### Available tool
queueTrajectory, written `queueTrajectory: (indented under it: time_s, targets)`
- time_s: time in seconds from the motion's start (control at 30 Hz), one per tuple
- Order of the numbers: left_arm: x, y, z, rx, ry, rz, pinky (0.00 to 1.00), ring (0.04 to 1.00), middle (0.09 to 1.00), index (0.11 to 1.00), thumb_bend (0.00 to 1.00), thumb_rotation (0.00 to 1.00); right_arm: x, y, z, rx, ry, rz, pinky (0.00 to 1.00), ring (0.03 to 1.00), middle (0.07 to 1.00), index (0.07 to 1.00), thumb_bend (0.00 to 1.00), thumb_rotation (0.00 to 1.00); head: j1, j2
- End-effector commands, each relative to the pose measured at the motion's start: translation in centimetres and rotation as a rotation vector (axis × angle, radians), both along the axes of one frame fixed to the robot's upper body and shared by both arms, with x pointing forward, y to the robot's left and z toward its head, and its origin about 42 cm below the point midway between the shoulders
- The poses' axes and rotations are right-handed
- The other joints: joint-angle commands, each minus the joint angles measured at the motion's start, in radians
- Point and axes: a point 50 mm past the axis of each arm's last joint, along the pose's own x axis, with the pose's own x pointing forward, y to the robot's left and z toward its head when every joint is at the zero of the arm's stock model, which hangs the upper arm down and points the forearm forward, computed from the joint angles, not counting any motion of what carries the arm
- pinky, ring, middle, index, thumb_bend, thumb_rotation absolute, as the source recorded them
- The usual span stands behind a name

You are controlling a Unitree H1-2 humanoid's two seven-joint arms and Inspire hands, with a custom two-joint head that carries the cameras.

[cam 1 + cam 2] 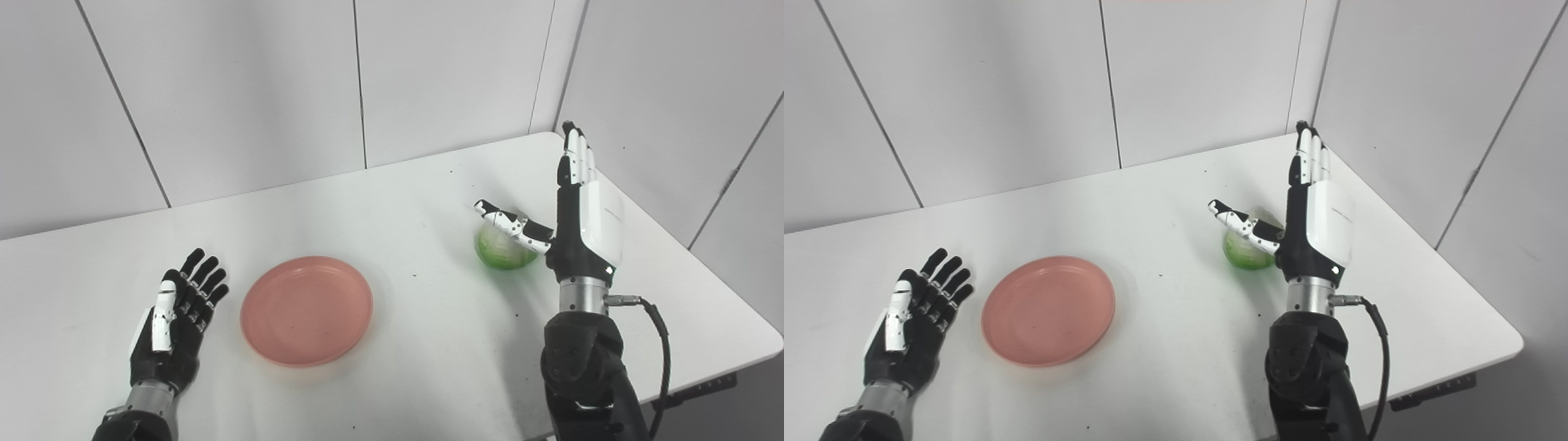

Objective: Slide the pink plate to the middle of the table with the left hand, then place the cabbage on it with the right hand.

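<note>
The pink plate [306, 310] lies flat on the white table [392, 202], left of centre and near the front. My left hand [177, 318] rests open just left of the plate, palm up, a small gap from its rim. The green cabbage [502, 248] sits on the table to the right. My right hand [576, 208] is held roughly level and open just right of the cabbage, fingers pointing forward, thumb reaching over the cabbage's top. It holds nothing. The cabbage also shows in the right eye view [1243, 250].
The table's right edge [704, 263] runs close beside my right arm, and the front right corner [765, 343] is near. Grey wall panels [245, 92] stand behind the table. A black cable [658, 343] hangs from my right wrist.
</note>
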Motion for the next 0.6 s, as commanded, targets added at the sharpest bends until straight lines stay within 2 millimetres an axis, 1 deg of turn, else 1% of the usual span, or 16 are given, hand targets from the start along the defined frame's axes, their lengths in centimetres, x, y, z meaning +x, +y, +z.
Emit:
queueTrajectory:
  time_s: [0.0, 0.07, 0.17, 0.2, 0.37, 0.57]
  targets:
    - [-1.5, 1.6, -3.3, 0.017, 0.141, 0.035, 0.93, 0.918, 0.922, 0.904, 0.43, 1.0, 0.3, -0.2, 0.3, 0.023, -0.01, -0.008, 0.76, 0.965, 1.0, 1.0, 1.0, 0.53, -0.003, 0.0]
    - [-1.5, 1.8, -3.3, 0.016, 0.141, 0.037, 0.92, 0.915, 0.92, 0.903, 0.43, 1.0, 0.5, -0.3, -0.2, 0.034, -0.004, -0.005, 0.74, 0.957, 1.0, 1.0, 1.0, 0.52, -0.004, 0.001]
    - [-1.5, 2.0, -3.4, 0.015, 0.139, 0.036, 0.92, 0.914, 0.918, 0.899, 0.43, 1.0, 0.9, -0.1, -1.4, 0.056, 0.015, 0.002, 0.77, 0.967, 1.0, 1.0, 1.0, 0.52, -0.012, 0.005]
    - [-1.4, 2.0, -3.4, 0.013, 0.139, 0.036, 0.92, 0.912, 0.915, 0.896, 0.43, 1.0, 1.0, 0.0, -1.6, 0.062, 0.021, 0.003, 0.79, 0.973, 1.0, 1.0, 1.0, 0.53, -0.012, 0.005]
    - [-1.6, 2.1, -3.2, 0.011, 0.139, 0.03, 0.93, 0.91, 0.915, 0.899, 0.42, 1.0, 1.8, 0.3, -2.6, 0.08, 0.043, 0.005, 0.82, 0.975, 1.0, 1.0, 1.0, 0.55, -0.016, 0.012]
    - [-1.8, 2.5, -3.0, 0.016, 0.134, 0.02, 0.93, 0.915, 0.919, 0.9, 0.43, 1.0, 2.9, 0.2, -3.6, 0.109, 0.084, -0.002, 0.81, 0.972, 1.0, 1.0, 1.0, 0.52, -0.022, 0.022]
